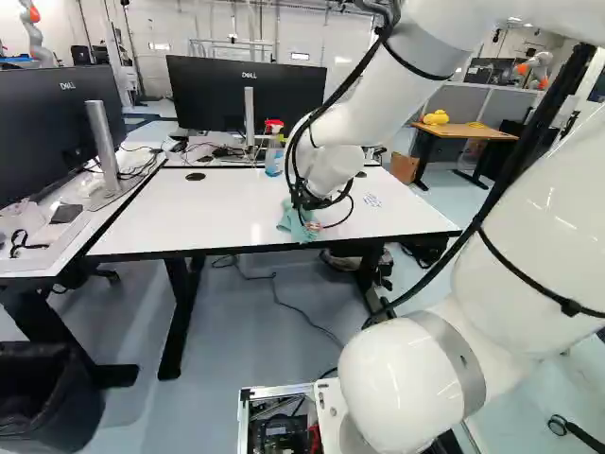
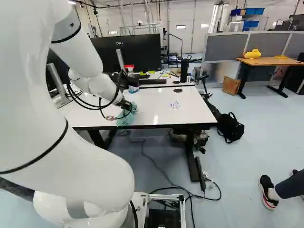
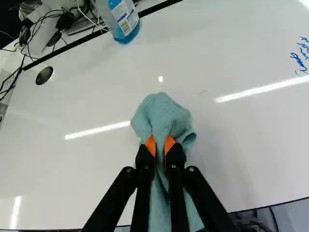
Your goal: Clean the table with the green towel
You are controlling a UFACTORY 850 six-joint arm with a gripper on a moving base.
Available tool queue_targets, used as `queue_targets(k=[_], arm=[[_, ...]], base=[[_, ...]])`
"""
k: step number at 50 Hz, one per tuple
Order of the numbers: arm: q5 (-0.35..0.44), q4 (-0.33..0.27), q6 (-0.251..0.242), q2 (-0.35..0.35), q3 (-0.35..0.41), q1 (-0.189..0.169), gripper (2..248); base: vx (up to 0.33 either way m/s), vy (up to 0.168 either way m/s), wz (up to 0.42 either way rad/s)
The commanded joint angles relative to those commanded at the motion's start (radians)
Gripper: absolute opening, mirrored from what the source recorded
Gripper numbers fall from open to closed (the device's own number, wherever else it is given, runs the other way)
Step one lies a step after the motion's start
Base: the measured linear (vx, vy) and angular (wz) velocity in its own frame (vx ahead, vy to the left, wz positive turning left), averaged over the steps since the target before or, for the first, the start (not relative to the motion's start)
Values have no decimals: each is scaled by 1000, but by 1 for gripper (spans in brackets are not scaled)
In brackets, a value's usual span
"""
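Fingers of my gripper clamped on the towel, orange pads pressing a fold of green cloth between them. Towel lies on the table: a bunched lump ahead of the tips, the tail running back beneath the fingers to the near edge. How much hangs past that edge, I can't tell.

Edges: near one close behind my grip, floor beyond it. Far edge has dark trim; the bottle of blue liquid stands just beside it, ahead of me. Black grommet near the same edge, on the bottle's side of the towel. Side desk meets the table at the left of the left base view. Bare white top spreads to either side of the cloth and ahead toward the bottle. Blue writing on the surface, well apart from the towel.

Pose: arm rises from its joint, bends over high, then slopes down and forward to the tabletop. Wrist low above the near part, gripper pitched downward. Cables loop off the wrist, close to the near edge.
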Motion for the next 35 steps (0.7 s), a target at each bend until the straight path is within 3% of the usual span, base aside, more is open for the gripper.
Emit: queue_targets(k=[19, 35], arm=[[0, 0, 0, 0, -24, -11, 40], [0, 0, 0, -79, -102, -40, 40]], base=[[0, 0, 0], [0, 0, 0]])
